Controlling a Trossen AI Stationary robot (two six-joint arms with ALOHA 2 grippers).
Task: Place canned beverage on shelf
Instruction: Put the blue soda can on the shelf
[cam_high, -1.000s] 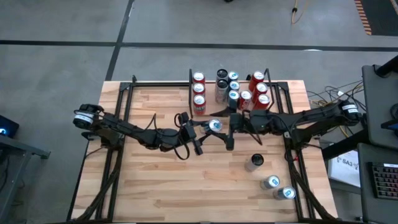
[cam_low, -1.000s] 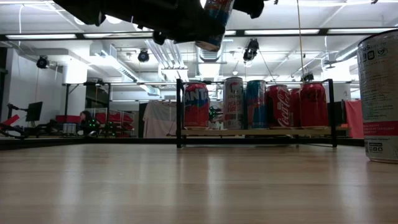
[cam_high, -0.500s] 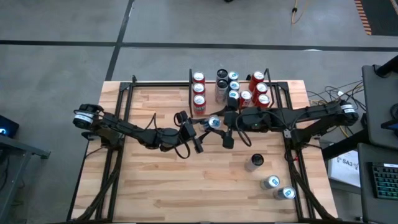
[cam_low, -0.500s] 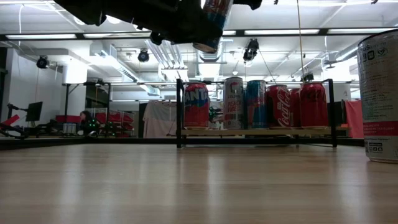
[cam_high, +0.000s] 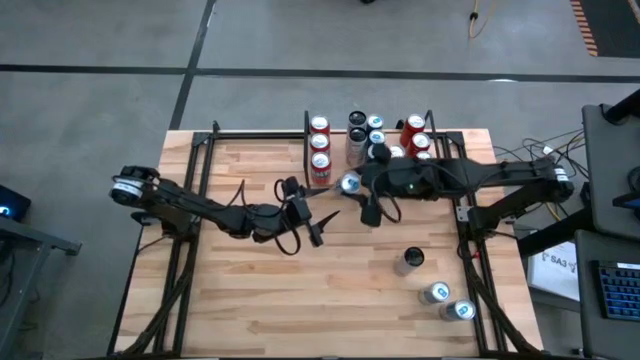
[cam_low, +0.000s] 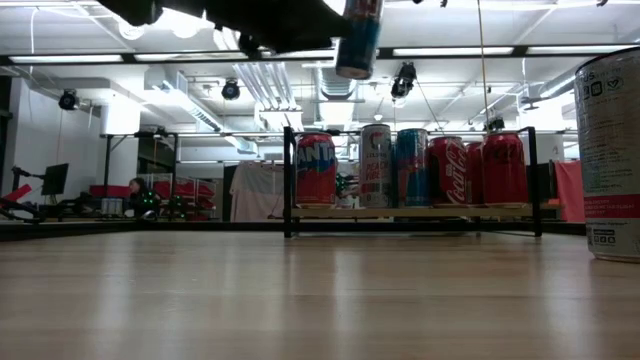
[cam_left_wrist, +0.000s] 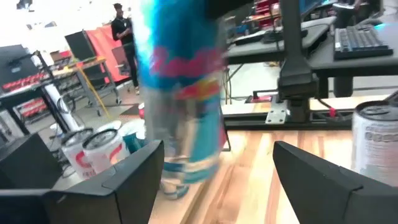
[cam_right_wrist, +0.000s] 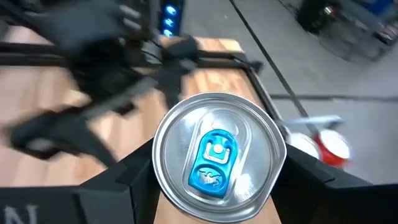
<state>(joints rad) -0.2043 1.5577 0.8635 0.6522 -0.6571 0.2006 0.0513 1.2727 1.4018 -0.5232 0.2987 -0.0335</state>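
The blue canned beverage (cam_high: 349, 182) has passed from the left tool (cam_high: 312, 222) to the right tool (cam_high: 366, 196), which now clasps it by the sides, upright in the air above the surface, just before the shelf (cam_high: 308, 152) at the far edge. The left tool has let go, fingers apart and empty. Handover looks done; placing remains

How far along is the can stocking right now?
Done: the shelf already carries rows of cans. In hand: the right claw grips a blue can in the air just short of the shelf; the left claw is open and clear of it. Left: set this can down, then three loose cans wait on the table.
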